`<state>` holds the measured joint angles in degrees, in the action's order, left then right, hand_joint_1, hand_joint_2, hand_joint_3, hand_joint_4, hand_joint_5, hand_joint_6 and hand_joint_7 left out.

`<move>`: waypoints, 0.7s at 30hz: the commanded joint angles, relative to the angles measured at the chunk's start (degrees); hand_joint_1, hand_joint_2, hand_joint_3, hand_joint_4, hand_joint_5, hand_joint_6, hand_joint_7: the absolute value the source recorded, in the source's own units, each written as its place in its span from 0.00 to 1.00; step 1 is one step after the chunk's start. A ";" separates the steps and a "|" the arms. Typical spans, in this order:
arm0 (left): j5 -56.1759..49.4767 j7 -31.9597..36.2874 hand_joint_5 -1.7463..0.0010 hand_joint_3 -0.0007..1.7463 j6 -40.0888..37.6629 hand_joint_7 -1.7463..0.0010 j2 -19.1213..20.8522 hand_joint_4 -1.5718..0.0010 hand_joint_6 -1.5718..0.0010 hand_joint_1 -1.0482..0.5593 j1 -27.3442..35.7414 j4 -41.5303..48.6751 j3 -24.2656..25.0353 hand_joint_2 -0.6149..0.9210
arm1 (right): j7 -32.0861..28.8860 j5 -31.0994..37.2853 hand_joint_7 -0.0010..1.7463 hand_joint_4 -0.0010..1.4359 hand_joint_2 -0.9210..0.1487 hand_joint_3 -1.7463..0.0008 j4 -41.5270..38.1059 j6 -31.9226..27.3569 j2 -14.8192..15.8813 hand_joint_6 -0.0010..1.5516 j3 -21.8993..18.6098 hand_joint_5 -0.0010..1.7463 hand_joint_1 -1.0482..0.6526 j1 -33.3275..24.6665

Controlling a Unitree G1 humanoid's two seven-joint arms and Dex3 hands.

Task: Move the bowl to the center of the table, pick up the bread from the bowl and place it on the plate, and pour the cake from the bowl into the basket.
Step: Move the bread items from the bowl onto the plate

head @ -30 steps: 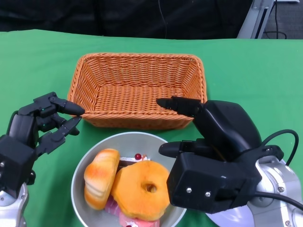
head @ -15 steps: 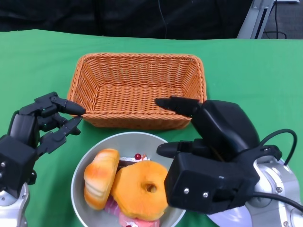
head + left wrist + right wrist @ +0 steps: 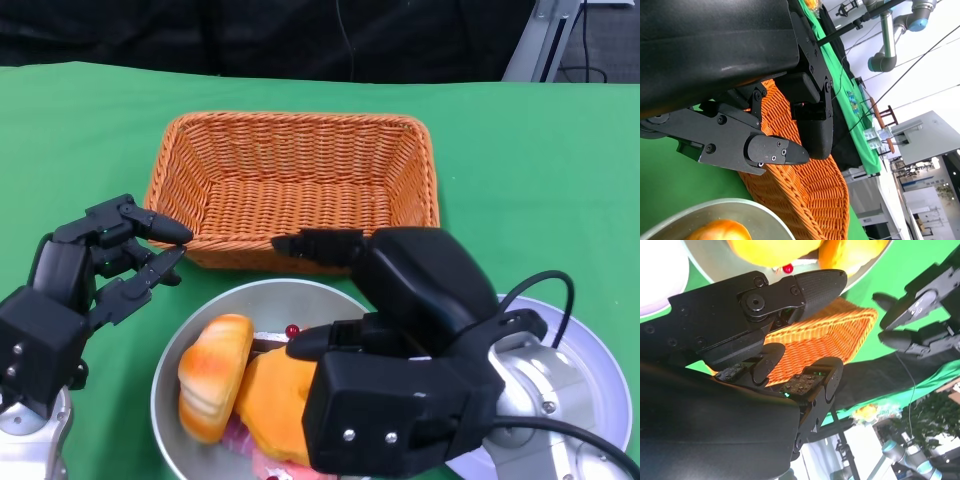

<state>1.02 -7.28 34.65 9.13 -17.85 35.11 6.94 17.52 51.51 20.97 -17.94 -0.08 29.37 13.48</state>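
A grey bowl sits at the near edge, just in front of the wicker basket. It holds a striped bread roll, a ring-shaped bread and a pink cake with a red cherry. My right hand hangs over the bowl's right half with fingers stretched to the left, and it hides part of the ring bread. It holds nothing. The white plate lies under my right forearm. My left hand is shut beside the bowl's left rim. In the right wrist view the bowl lies beyond my fingers.
Green cloth covers the table, with bare room left and right of the basket. The basket's near wall is close to my left fingertips. Dark background and a metal stand lie beyond the far edge.
My right hand has swung left, from above the plate to over the bowl, covering more of the ring bread and uncovering the plate. My left hand has edged slightly right.
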 commanded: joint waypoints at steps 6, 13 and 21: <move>-0.51 0.94 0.27 0.13 1.62 0.44 0.58 0.49 0.48 0.47 -0.29 -0.18 0.17 1.00 | 5.03 -0.19 0.00 0.49 0.00 0.94 -0.44 -1.42 1.15 0.37 2.15 0.00 0.22 1.69; -2.54 2.24 0.26 0.13 2.03 0.43 0.90 0.50 0.49 0.44 -0.16 -0.36 -0.23 1.00 | 6.66 -0.47 0.00 0.48 0.00 0.93 -0.63 -1.23 1.28 0.36 2.69 0.01 0.20 1.68; -2.93 2.91 0.05 0.11 2.32 0.43 0.31 0.55 0.49 0.42 -0.03 -0.38 -0.51 1.00 | 8.60 -0.39 0.00 0.47 0.00 0.93 0.18 -1.51 1.98 0.35 3.03 0.00 0.20 1.35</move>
<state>-1.81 -5.19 36.03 9.05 -17.85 35.10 6.44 25.55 51.59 20.61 -19.10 1.28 32.39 14.58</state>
